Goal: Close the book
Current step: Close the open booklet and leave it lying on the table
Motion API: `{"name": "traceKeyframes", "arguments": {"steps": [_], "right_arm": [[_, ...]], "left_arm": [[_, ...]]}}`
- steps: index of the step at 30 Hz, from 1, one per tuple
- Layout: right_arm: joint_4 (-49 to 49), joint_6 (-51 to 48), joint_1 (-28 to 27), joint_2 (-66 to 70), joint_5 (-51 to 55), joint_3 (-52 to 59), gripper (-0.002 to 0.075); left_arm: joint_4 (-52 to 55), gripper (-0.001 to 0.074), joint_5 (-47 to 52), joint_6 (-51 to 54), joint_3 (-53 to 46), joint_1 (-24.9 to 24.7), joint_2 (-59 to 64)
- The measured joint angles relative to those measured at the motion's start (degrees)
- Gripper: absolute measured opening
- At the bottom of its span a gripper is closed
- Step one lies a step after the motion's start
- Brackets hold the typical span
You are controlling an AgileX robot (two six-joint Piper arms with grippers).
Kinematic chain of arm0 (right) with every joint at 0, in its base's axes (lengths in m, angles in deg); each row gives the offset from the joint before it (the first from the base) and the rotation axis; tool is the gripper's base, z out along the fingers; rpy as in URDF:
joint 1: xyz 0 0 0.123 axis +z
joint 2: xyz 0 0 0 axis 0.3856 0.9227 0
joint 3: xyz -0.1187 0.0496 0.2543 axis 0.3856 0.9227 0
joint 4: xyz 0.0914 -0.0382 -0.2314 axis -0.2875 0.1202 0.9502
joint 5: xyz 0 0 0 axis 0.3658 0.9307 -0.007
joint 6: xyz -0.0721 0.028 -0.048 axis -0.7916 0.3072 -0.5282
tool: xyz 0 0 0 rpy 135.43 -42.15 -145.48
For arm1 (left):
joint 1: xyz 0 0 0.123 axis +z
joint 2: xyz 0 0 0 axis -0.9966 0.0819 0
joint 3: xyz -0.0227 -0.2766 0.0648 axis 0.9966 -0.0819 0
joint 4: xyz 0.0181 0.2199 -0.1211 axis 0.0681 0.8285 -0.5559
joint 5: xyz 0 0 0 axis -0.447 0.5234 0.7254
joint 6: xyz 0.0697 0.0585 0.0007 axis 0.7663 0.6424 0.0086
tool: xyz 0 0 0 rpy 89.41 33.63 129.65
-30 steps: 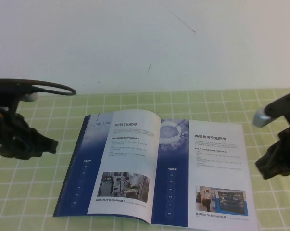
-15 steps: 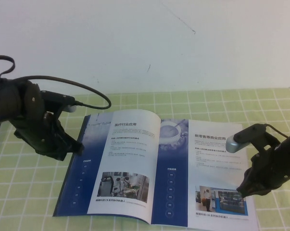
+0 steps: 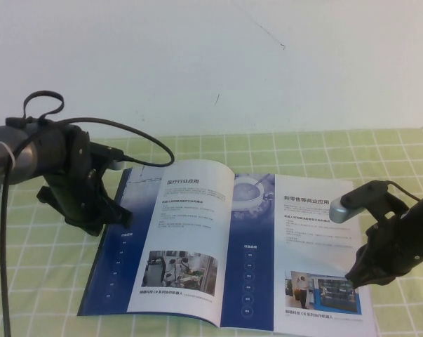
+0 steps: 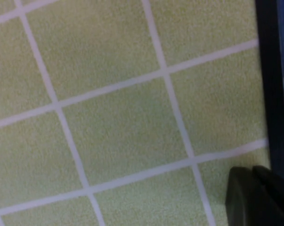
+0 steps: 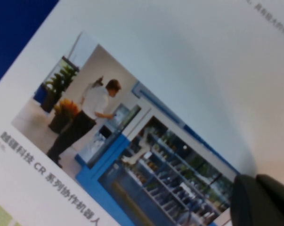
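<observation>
High view: both my arms have come in from the sides of the bench (image 3: 36, 281) within the last second. A moment ago they hung wide of the book (image 3: 225, 246); now my left hand (image 3: 101, 219) sits low against its left outer edge and my right hand (image 3: 358, 272) hovers over the lower corner of the right-hand page. Over the last half second the left one has only crept a little closer, while the right has hardly moved. Whether either hand is spread or pressed together I cannot tell.

The book itself has not changed — it lies open, face up, in the middle of the green checked cloth, with the left page bowed up slightly. So I judge that closing has not begun; this is the approach, with my left hand placed to get under the cover. The left wrist view shows the dark cover edge (image 4: 272, 84) just beside it.

The left page's heading (image 3: 189, 182) reads 医疗行业应用, and the right page's title (image 3: 315, 200) reads 新零售等商业应用. In the right wrist view a photograph (image 5: 132, 155) of a man at blue shelving carries a caption (image 5: 47, 165) ending CR 系列协作机器人 — its first characters are too soft to be sure of.
</observation>
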Motion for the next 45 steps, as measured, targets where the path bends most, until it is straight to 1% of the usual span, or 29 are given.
{"name": "traceKeyframes", "arguments": {"steps": [5,9,12,14,16,22,23,25,27,29,35,38,41,45], "right_arm": [[0.0,0.0,0.0,0.0,-0.11,0.0,-0.0003],[0.0,0.0,0.0,0.0,-0.45,0.0,-0.0003],[-0.62,0.0,0.0,0.22,-1.63,0.0,-0.0003],[-1.37,0.0,0.0,0.36,-2.28,0.0,-0.0003],[-2.07,0.0,0.0,0.58,-2.77,0.0,-0.0003],[-3.77,0.0,0.0,0.6,-5.35,0.0,-0.0003],[-3.77,-0.12,0.08,0.6,-5.83,0.0,-0.0003],[-3.59,-0.65,0.08,0.45,-6.49,0.0,-0.0003],[-2.99,-0.7,-0.61,-0.78,-6.61,0.0,-0.0003],[-2.58,-0.7,-2.44,-3.82,-6.5,0.0,-0.0003],[-1.22,-2.05,-9.63,-16.85,-5.37,0.0,-0.0003],[1.24,-2.91,-12.2,-22.23,-3.06,0.1,-0.0003],[4.09,-2.96,-14.52,-27.99,0.58,0.1,-0.0003],[5.66,-3.05,-15.91,-35.28,6.53,0.51,-0.0003]], "left_arm": [[2.37,-0.0003,0.5,-0.1,0.44,-4.72,0.22],[1.57,-0.0003,1.87,-0.35,1.33,-9.5,0.34],[0.57,-0.0003,3.11,-0.58,2.79,-12.01,0.77],[-3.17,-0.0003,3.68,-0.69,4.15,-12.96,0.97],[-9.97,-0.0003,4.18,0.28,5.99,-13.31,1.34],[-33.24,-0.0003,4.97,13.09,11.76,-13.43,1.22],[-35.95,-0.0003,5.19,14.66,12.39,-13.53,0.97],[-37.79,-0.0003,5.8,17.43,13.46,-13.66,-0.5],[-35.66,-0.0003,6.6,18.12,13.92,-13.74,-2.39],[-29.58,-0.0003,7.44,16.46,14.21,-13.98,-4.69],[0.66,-0.0003,11.58,2.04,14.2,-14.0,-13.23],[10.85,-0.0003,12.94,-2.87,14.2,-14.0,-18.06],[15.97,-0.0003,13.33,-6.28,14.2,-14.0,-23.64],[17.94,-0.0003,11.7,-9.11,12.04,-14.0,-32.69]]}}
